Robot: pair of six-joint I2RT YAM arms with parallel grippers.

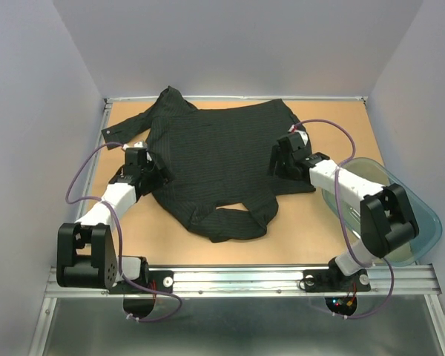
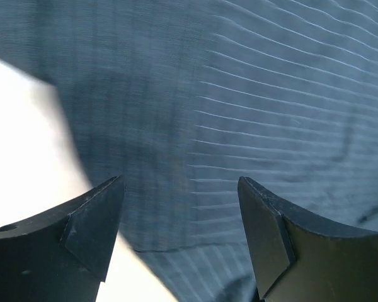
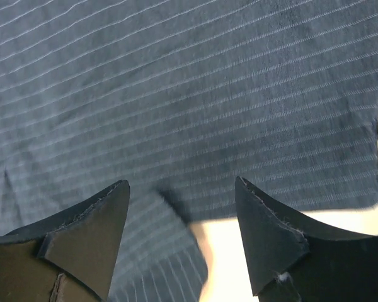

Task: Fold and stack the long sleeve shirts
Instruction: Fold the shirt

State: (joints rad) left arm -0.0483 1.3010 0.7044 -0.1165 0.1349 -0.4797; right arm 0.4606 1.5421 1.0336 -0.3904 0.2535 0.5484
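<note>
Top external view: black pinstriped shirt (image 1: pixel 222 159) spread rumpled on table (image 1: pixel 311 222); left gripper (image 2: pixel 179 233) and right gripper (image 3: pixel 183 236) spread, empty.

Two arms of like build. The left arm (image 1: pixel 107 202) and right arm (image 1: pixel 340 182) have white tubular links joined by boxy black joint housings (image 1: pixel 386 216) and set on black base blocks (image 1: pixel 85 256). A thin purple cable (image 1: pixel 76 189) runs outside each arm. The left gripper (image 2: pixel 181 182) and right gripper (image 3: pixel 181 182) carry matte black wedge-shaped fingers (image 3: pixel 82 233) tapering to narrow tips; the right pair shows pale scuffed edges. Thin red wires show at the right base.
</note>
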